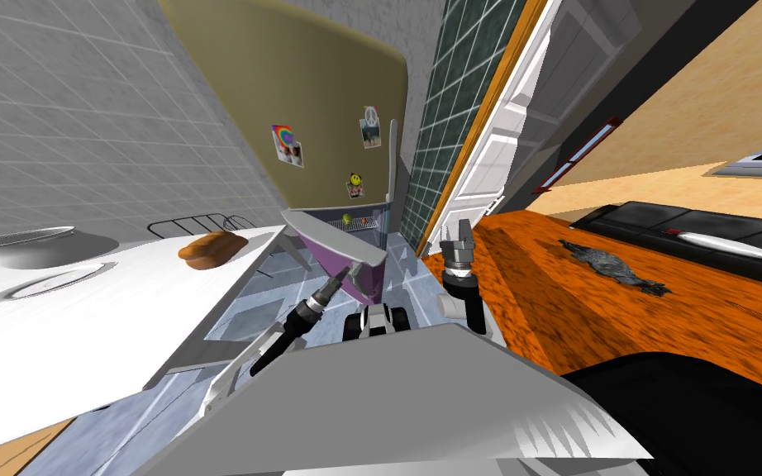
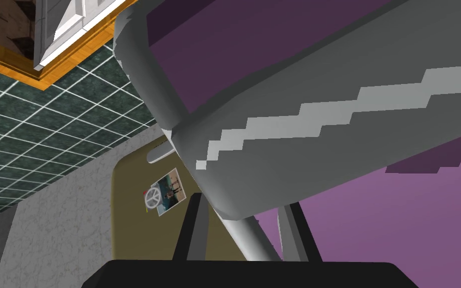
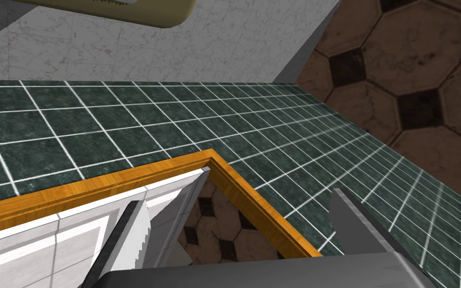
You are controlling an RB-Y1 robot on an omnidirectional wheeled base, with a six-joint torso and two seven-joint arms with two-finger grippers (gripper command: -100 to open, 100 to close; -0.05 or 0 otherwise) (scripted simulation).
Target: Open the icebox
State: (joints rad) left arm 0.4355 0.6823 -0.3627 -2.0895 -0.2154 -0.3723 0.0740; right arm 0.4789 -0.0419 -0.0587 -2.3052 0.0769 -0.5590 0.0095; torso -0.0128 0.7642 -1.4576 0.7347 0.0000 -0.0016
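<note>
a brown loaf (image 1: 211,249) lies on the white bench (image 1: 82,322), well off to the left of the left end effector (image 1: 355,273). that end effector is closed on the grey handle bar (image 2: 252,245) at the edge of the icebox door (image 1: 340,245), a grey-rimmed panel with a purple inner face. the door stands ajar from the olive icebox (image 1: 305,91) just beyond. the right end effector (image 1: 459,234) is near the door's right, fingers (image 3: 129,235) spread wide, beside the orange bench (image 1: 586,297).

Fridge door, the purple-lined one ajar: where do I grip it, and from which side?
Grip the round grey handle standing off the edge of the door. Come from the room side, fingers across the bar, one each side; the left gripper is shut on it that way.
</note>
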